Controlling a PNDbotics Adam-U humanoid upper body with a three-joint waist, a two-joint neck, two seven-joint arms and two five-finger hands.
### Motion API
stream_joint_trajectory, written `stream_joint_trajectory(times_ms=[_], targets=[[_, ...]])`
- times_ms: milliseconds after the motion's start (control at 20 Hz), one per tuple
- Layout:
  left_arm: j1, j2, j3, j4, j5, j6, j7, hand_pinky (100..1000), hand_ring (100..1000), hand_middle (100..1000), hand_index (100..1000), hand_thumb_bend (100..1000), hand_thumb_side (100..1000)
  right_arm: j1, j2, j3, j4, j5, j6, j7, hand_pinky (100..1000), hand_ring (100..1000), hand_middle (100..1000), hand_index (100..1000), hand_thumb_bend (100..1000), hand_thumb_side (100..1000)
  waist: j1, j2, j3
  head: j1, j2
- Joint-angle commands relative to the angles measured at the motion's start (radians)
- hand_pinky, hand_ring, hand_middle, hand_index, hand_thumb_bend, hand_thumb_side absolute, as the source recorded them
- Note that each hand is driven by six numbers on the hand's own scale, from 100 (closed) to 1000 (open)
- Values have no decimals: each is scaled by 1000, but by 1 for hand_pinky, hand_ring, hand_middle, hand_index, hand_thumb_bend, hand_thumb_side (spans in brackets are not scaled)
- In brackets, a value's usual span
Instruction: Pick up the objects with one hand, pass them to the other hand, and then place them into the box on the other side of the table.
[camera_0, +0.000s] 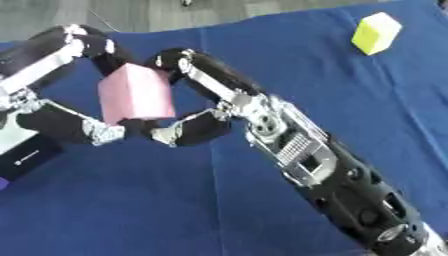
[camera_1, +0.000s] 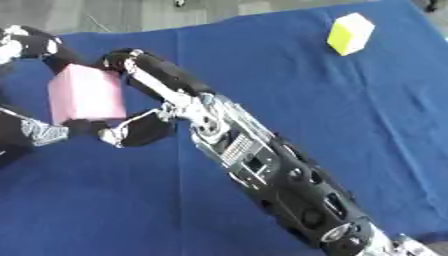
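Above blue cloth (camera_0: 262, 50): both hands pinch pink block (camera_0: 136, 92); palms hidden.

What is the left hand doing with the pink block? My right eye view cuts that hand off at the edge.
Observer: In the left eye view the left hand brackets the pink block, one finger bent over its top and another under it, opposite the right hand.
Operator: Is there anything beyond that hand?
Observer: Yes, a black and white thing shows at the lower left edge, below the left hand. I cannot tell whether it is the box.
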Motion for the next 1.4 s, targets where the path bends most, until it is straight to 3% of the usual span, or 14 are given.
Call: stream_joint_trajectory(times_ms=[50,1400], targets=[[1,53,24,15,-19,7,-6,611,519,456,554,183,138,-28,16,5,-66,5,-7,6,744,793,722,784,397,392,-10,0,1,-2,-15],[119,157,105,-31,45,-6,-15,608,521,459,557,202,124,-17,1,-3,-68,13,56,-44,732,793,724,802,367,452,-15,2,-2,-2,-23]])
